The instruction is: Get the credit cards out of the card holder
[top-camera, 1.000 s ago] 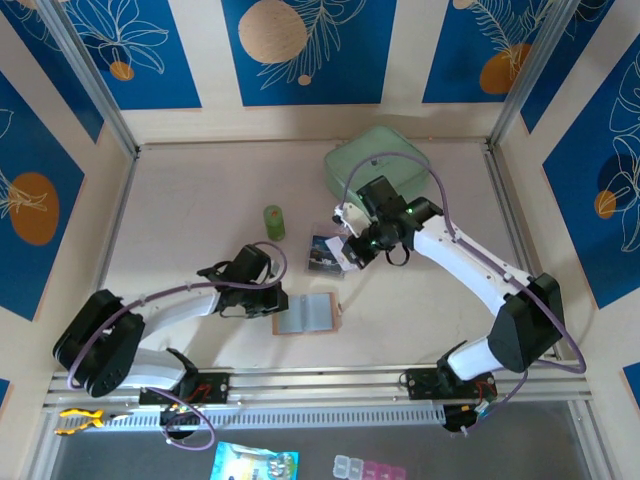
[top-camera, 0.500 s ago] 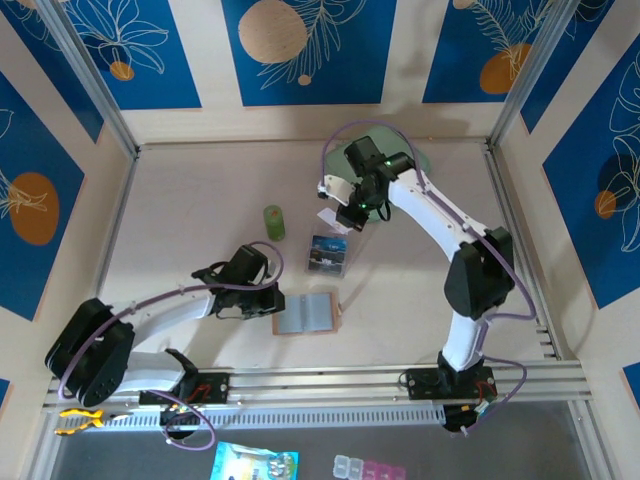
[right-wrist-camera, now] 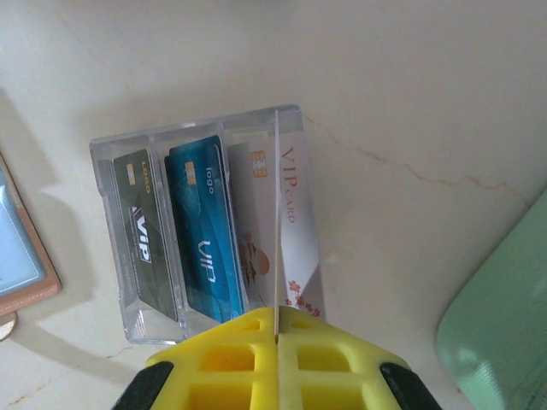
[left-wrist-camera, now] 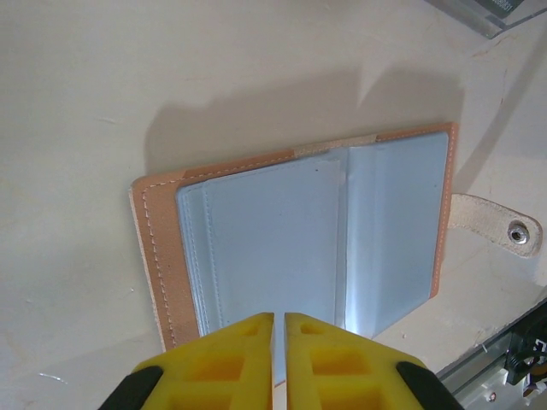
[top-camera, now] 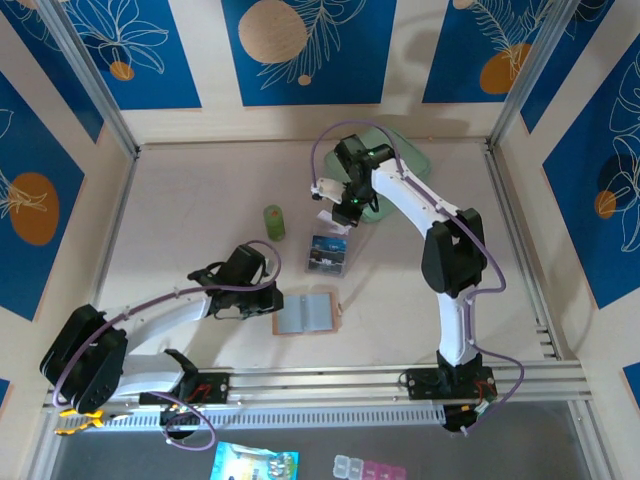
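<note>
Right wrist: right gripper (right-wrist-camera: 278,329), clamped on white card (right-wrist-camera: 291,222) above clear box (right-wrist-camera: 104,213), could jam it on the rim; left gripper (left-wrist-camera: 279,329) near-closed at card holder (left-wrist-camera: 158,256).

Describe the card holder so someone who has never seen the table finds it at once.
On the table, look near the front edge, just ahead of the rail, beside the left gripper. The card holder lies open and flat there: tan border, grey-blue two-panel inside, a snap strap, unlike the clear box of cards behind it.

Open table (top-camera: 180,200) left, green cylinder (top-camera: 273,221), clear box (top-camera: 328,252), card holder (top-camera: 305,314) centre
</note>
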Robot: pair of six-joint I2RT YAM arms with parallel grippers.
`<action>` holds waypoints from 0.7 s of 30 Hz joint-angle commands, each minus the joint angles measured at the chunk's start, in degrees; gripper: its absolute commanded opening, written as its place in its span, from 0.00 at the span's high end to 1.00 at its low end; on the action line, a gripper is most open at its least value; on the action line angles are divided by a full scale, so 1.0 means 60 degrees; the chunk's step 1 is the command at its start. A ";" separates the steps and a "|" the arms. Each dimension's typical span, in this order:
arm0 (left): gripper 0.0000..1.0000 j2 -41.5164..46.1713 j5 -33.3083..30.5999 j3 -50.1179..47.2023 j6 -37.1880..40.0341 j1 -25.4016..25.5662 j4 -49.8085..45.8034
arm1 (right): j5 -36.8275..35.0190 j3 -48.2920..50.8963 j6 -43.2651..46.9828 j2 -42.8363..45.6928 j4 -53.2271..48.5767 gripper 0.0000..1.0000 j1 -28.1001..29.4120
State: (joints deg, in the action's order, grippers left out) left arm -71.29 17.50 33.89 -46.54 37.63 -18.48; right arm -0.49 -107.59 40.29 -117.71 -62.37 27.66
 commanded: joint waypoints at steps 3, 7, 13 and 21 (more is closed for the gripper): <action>0.89 0.0079 -0.0089 -0.0082 0.0008 -0.0075 0.0011 | -0.0053 -0.0135 0.0197 -0.0219 -0.0229 1.00 -0.0096; 0.88 0.0005 -0.0067 -0.0081 -0.0004 -0.0078 0.0105 | -0.0097 -0.0056 0.0133 -0.0196 -0.0096 0.93 -0.0106; 0.88 -0.0010 -0.0045 -0.0081 0.0008 -0.0088 0.0100 | -0.0286 -0.0014 -0.0057 0.0073 0.0085 0.82 -0.0154; 0.88 -0.0086 -0.0002 -0.0138 -0.0048 -0.0086 0.0272 | -0.0239 0.0599 -0.1099 0.0978 0.0820 0.83 -0.0155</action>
State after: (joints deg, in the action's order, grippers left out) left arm -71.35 17.52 33.85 -46.57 37.63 -18.02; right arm -2.85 -105.65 37.69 -116.57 -59.57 26.98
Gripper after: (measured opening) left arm 0.116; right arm 0.178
